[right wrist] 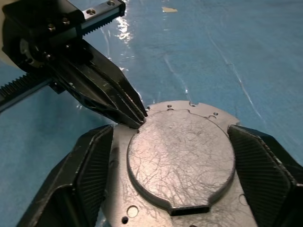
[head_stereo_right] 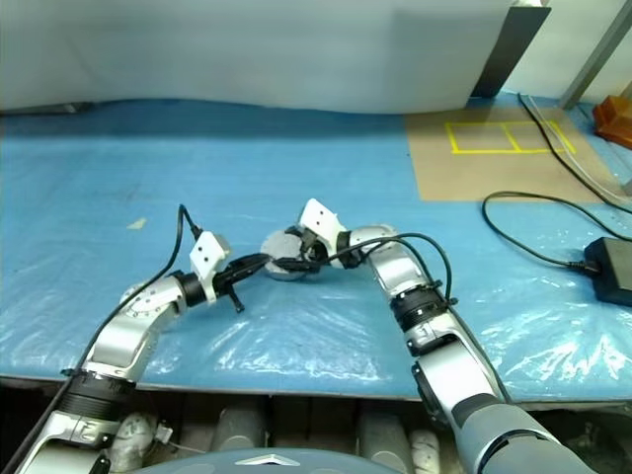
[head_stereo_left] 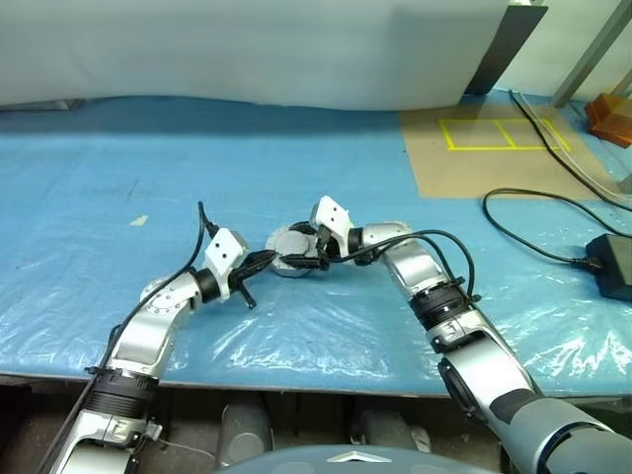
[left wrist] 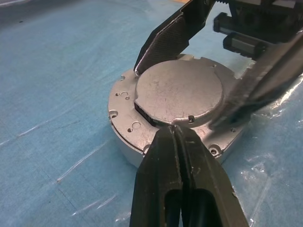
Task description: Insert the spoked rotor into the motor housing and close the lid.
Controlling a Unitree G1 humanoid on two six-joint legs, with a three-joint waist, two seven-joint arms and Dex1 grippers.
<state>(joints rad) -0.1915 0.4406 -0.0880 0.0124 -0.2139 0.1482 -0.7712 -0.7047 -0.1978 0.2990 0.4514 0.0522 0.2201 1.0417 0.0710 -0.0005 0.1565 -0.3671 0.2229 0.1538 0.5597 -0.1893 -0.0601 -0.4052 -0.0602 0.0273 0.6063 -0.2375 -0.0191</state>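
Two grippers meet at the motor housing [head_stereo_left: 292,255], which sits on the blue plastic sheet [head_stereo_left: 197,178] covering the table, roughly in the middle of the scene and a little toward the near edge. The lid [right wrist: 181,160] lies flat on top of the housing with its plain, scratched pale face up, seated within the housing's rim. The left gripper [left wrist: 173,132] reaches in from the left with its two black fingers pressed together, nothing between them, and their joined tip touches the edge of the lid where it meets the housing rim. The right gripper [right wrist: 182,165] comes in from the right and points toward the left, its fingers [right wrist: 92,163] spread wide so that they stand on either side of the lid, over the housing's rim; whether the pads press on the metal cannot be told. To the far right a brown board [head_stereo_left: 484,148] with yellow tape marks [head_stereo_left: 499,133] lies on the sheet, and black cables [head_stereo_left: 533,227] run across it to a dark box [head_stereo_left: 612,265] at the right edge.
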